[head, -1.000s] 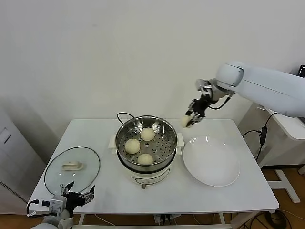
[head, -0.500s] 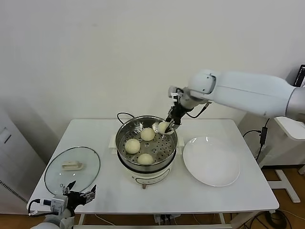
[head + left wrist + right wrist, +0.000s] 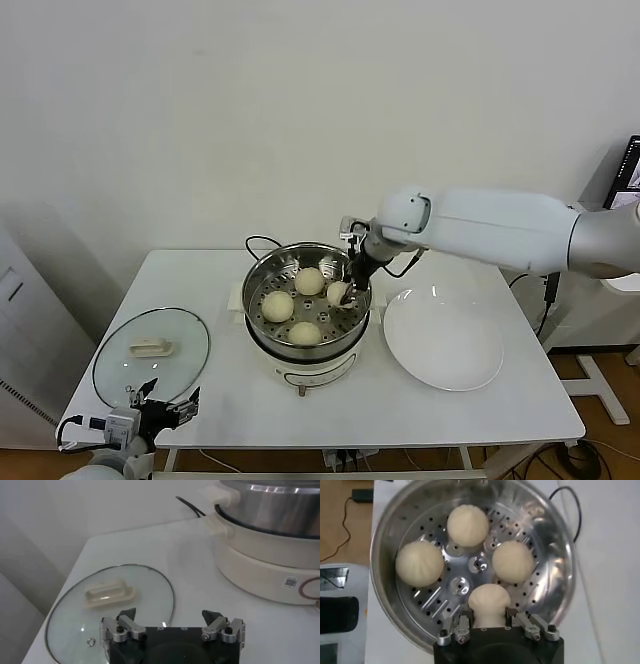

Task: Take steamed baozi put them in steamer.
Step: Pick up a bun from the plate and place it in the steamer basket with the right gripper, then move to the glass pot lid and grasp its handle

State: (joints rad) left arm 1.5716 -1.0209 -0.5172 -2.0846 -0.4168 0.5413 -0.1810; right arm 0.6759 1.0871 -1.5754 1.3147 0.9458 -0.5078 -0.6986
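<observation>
Head view: right gripper point(image 3: 344, 292) inside the round shiny stainless-steel steamer point(image 3: 262, 273), clamped on a fourth cream-white round baozi point(image 3: 338, 292); three other buns point(image 3: 278, 305) already on the perforated tray. Flat white round plate point(image 3: 444, 340) bare, beside the steamer.

Left wrist view: left gripper point(image 3: 172, 625) idle at the white table's point(image 3: 200, 555) near-left edge, jaws spread, holding nothing, near the round glass lid point(image 3: 107, 605).

Right wrist view: fingers point(image 3: 461, 625) pinch the baozi at its sides. Likely soft, light, easily dented; gentle side grip suits it.
</observation>
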